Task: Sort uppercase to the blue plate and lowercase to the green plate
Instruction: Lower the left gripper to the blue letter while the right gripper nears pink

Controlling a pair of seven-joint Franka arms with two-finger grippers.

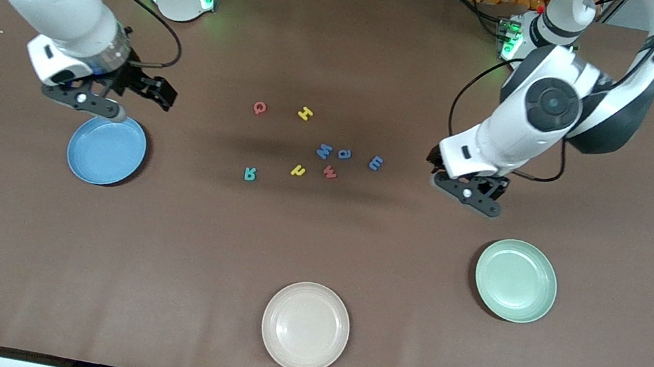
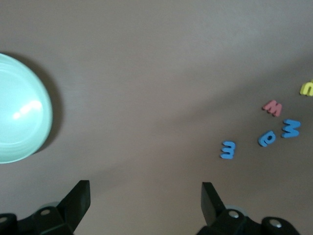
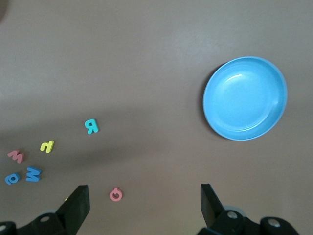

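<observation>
Eight letters lie mid-table: red Q [image 1: 259, 108], yellow H [image 1: 305, 114], blue W [image 1: 324, 151], blue a [image 1: 344, 154], blue m [image 1: 375, 163], red w [image 1: 330, 173], yellow n [image 1: 297, 170], teal R [image 1: 250, 174]. The blue plate [image 1: 106, 150] sits toward the right arm's end, the green plate [image 1: 516, 281] toward the left arm's end. My right gripper [image 1: 125, 99] hangs open and empty over the blue plate's rim; its wrist view shows the Q [image 3: 116, 195] below it. My left gripper [image 1: 468, 191] hangs open and empty over bare table beside the m [image 2: 228, 149].
A cream plate [image 1: 306, 326] rests near the table's front edge, nearer the camera than the letters. Brown tabletop [image 1: 391, 275] spreads between the plates. Both arm bases stand along the table's back edge.
</observation>
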